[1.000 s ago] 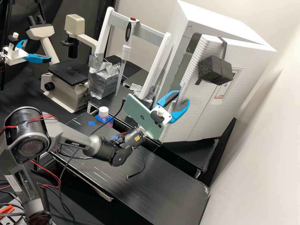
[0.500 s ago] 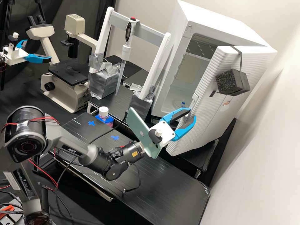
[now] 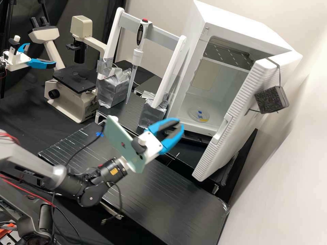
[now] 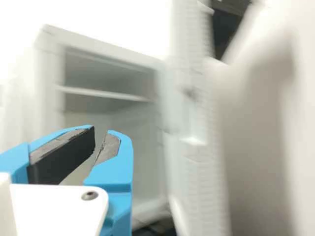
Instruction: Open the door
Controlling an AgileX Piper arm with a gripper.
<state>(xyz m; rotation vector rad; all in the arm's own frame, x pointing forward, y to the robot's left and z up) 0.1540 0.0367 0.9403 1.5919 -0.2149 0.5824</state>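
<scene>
Gripper [image 3: 180, 124] came off the door's edge and backed away, fingers slightly parted, nothing held. Door [image 3: 238, 114] swung wider, stood well apart beyond the fingertips, cabinet [image 3: 243, 25] interior exposed. Opening looked basically done; only retreat likely remained.

"How is the door [image 3: 240, 124] finished?"
"It is made in white, with a ribbed surface. A handle [image 3: 223, 129] is set into its edge, and a dark block [image 3: 269, 100] is hung on its outer face by a strap [image 3: 280, 76]."
"And how is it placed?"
"Upright, it is swung wide open at one side of the white cabinet [image 3: 245, 27], whose interior is exposed."
</scene>
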